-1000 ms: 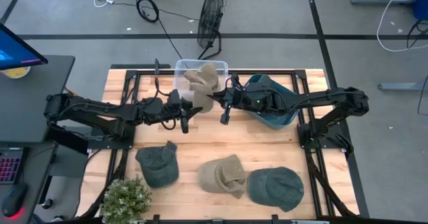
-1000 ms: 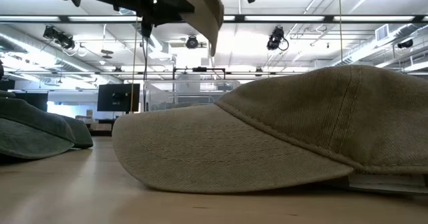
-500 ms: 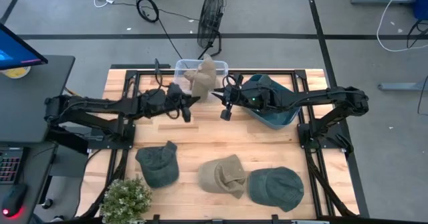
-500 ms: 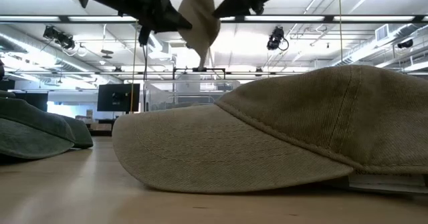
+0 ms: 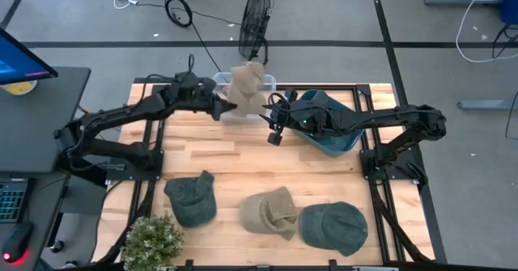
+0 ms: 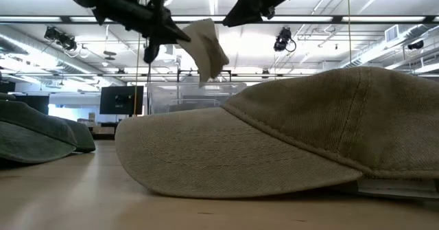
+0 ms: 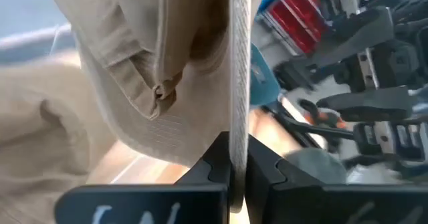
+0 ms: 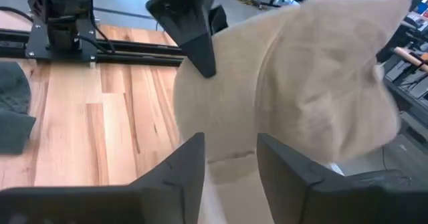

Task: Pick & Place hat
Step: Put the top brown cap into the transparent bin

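A tan hat (image 5: 246, 91) hangs in the air over the clear bin (image 5: 269, 80) at the table's far edge. My left gripper (image 5: 220, 107) is shut on it from the left. My right gripper (image 5: 273, 130) stands open just to the hat's right and nearer side, apart from it. In the right wrist view the hat (image 8: 294, 83) fills the space ahead of the open fingers (image 8: 190, 164). The low view shows the hat (image 6: 206, 48) drooping from my left gripper (image 6: 182, 34). My left gripper pinches the tan hat's brim at its edge (image 7: 239, 117) between its two fingers. The fingers come roughly level from the table's left. The hat is lifted clear, and its crown (image 7: 127, 63) sags slack beyond and below the fingertips.
Three more hats lie near the front edge: dark green (image 5: 192, 198), tan (image 5: 271, 213) and green (image 5: 334, 226). A teal bin (image 5: 328, 125) sits under my right arm. A potted plant (image 5: 152, 240) stands at the front left corner.
My right gripper has opened and let go of the tan hat. My left gripper has shut on the hat's brim, then gone toward the far edge with it. The hat now hangs from the left gripper over the clear bin.
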